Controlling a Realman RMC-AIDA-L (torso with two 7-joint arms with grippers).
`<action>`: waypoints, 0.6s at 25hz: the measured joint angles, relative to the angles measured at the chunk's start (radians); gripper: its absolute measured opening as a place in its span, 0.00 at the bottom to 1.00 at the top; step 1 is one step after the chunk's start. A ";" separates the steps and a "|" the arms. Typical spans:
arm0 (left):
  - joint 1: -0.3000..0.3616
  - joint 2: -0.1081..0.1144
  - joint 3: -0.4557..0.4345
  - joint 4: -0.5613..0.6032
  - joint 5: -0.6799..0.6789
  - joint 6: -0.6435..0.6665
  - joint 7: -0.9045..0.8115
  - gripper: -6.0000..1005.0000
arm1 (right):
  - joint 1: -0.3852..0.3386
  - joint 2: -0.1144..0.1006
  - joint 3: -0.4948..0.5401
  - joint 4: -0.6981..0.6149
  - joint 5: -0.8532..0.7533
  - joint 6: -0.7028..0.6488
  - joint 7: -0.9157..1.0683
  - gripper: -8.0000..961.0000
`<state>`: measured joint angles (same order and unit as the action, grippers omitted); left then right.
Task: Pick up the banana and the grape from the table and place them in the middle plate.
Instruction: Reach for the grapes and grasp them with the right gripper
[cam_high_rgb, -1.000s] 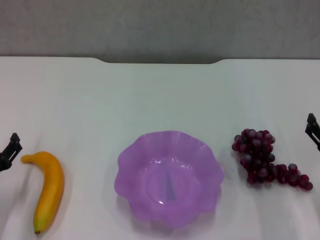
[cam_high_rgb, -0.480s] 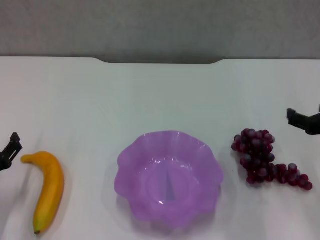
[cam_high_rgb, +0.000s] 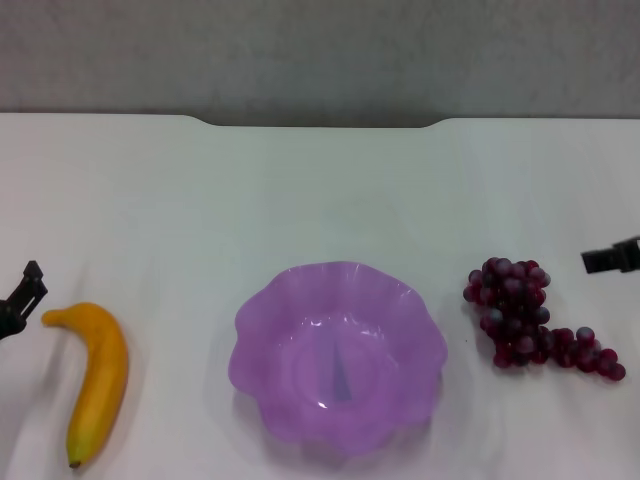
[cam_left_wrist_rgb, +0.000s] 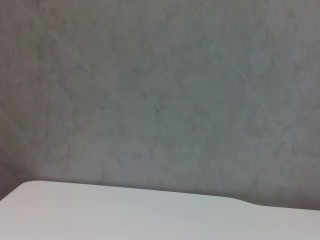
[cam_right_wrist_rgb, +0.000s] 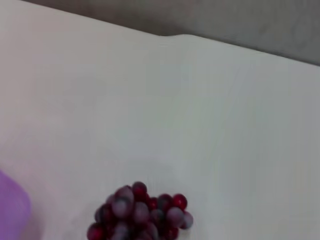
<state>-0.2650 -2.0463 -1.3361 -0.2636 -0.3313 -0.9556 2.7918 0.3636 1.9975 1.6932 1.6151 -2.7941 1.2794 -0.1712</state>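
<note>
The banana (cam_high_rgb: 98, 380) lies on the white table (cam_high_rgb: 320, 190) at the near left. The purple scalloped middle plate (cam_high_rgb: 270, 310) stands empty at the near centre. The grape bunch (cam_high_rgb: 530, 325) lies to the right of the plate and also shows in the right wrist view (cam_right_wrist_rgb: 140, 215). Only a dark tip of my left gripper (cam_high_rgb: 20, 297) shows at the left edge, just left of the banana's stem end. A dark tip of my right gripper (cam_high_rgb: 612, 258) shows at the right edge, behind and to the right of the grapes. Neither touches anything.
The table's notched far edge (cam_high_rgb: 320, 124) meets a grey wall. The left wrist view shows only that wall and a strip of table (cam_left_wrist_rgb: 125, 215). The plate's rim (cam_right_wrist_rgb: 10, 210) shows at the edge of the right wrist view.
My right gripper has swung in from the right edge toward the grapes, then drawn back slightly. The left gripper, banana, grapes and plate have not moved.
</note>
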 joint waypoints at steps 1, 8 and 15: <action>0.000 0.000 0.000 0.000 0.000 0.000 0.000 0.90 | 0.019 0.000 0.001 -0.018 -0.001 -0.001 0.003 0.91; -0.001 0.000 0.000 -0.005 0.000 -0.003 0.000 0.90 | 0.126 -0.004 -0.004 -0.192 0.004 -0.065 -0.008 0.90; -0.005 0.000 0.000 -0.006 0.000 -0.002 0.000 0.90 | 0.188 -0.002 -0.071 -0.369 0.055 -0.159 -0.014 0.90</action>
<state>-0.2703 -2.0463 -1.3361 -0.2698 -0.3313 -0.9579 2.7918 0.5515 1.9957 1.6223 1.2456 -2.7392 1.1204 -0.1852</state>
